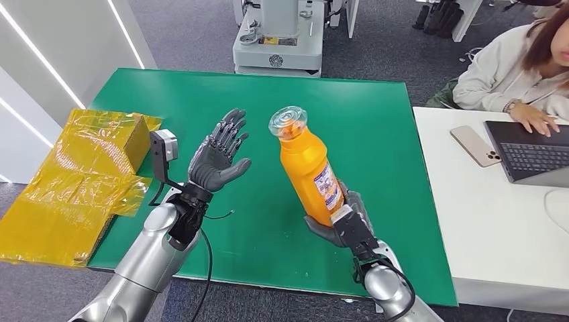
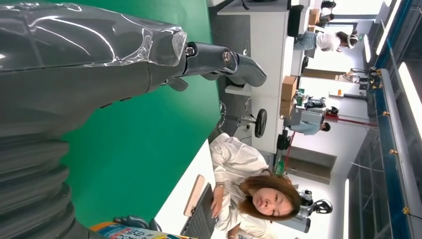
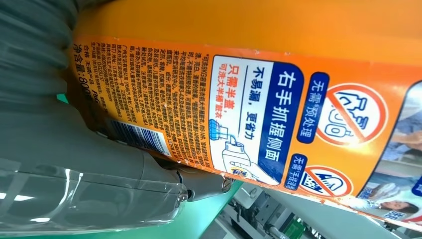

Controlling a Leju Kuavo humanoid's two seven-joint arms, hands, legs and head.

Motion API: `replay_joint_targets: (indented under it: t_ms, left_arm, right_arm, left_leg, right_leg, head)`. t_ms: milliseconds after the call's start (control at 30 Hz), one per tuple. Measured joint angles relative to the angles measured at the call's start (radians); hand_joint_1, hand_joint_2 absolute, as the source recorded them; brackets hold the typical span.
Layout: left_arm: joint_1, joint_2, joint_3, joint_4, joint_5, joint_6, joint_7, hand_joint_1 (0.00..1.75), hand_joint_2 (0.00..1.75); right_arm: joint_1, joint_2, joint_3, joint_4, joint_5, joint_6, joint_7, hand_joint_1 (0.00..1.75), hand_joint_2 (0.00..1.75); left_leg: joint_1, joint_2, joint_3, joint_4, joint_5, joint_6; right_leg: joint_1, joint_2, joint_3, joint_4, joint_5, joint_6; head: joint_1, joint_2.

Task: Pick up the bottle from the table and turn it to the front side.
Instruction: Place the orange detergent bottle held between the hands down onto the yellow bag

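Green matting covers the desk (image 1: 376,134) beneath me. My right hand (image 1: 339,225) clamps the orange bottle (image 1: 305,164) low on its body, lifted clear and tilted, cap toward the far edge. My left hand (image 1: 218,157) hovers beside it, fingers spread, holding nothing. I should rotate slowly at the wrist, keeping grip firm, until the front label faces me.

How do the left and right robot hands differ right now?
The right robot hand grips the orange bottle near its base and holds it lifted over the green table; the left robot hand holds nothing. The left robot hand's fingers are spread with the palm showing, while the right's wrap around the bottle. Both are dark grey on silver arms, raised above the table.
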Motion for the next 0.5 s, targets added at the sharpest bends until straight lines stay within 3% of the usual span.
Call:
replay_joint_targets:
  t_ms: [233, 500]
  left_arm:
    - [-0.008, -0.001, -0.001, 0.003, 0.006, 0.0, 0.005, 0.0, 1.75]
    - [-0.054, -0.016, -0.023, 0.018, 0.019, 0.018, 0.034, 0.0, 1.75]
  right_arm:
    - [-0.008, 0.01, 0.002, 0.006, 0.002, 0.004, 0.001, 1.75, 1.75]
    - [-0.064, 0.07, 0.02, 0.057, 0.035, 0.034, 0.035, 1.75, 1.75]
  left_leg:
    - [0.0, 0.0, 0.0, 0.0, 0.0, 0.0]
    - [0.0, 0.0, 0.0, 0.0, 0.0, 0.0]
  right_leg:
    - [0.0, 0.0, -0.001, 0.0, 0.0, 0.0]
    - [0.0, 0.0, -0.001, 0.001, 0.0, 0.0]
  head:
    - [0.0, 0.0]
    - [0.0, 0.0]
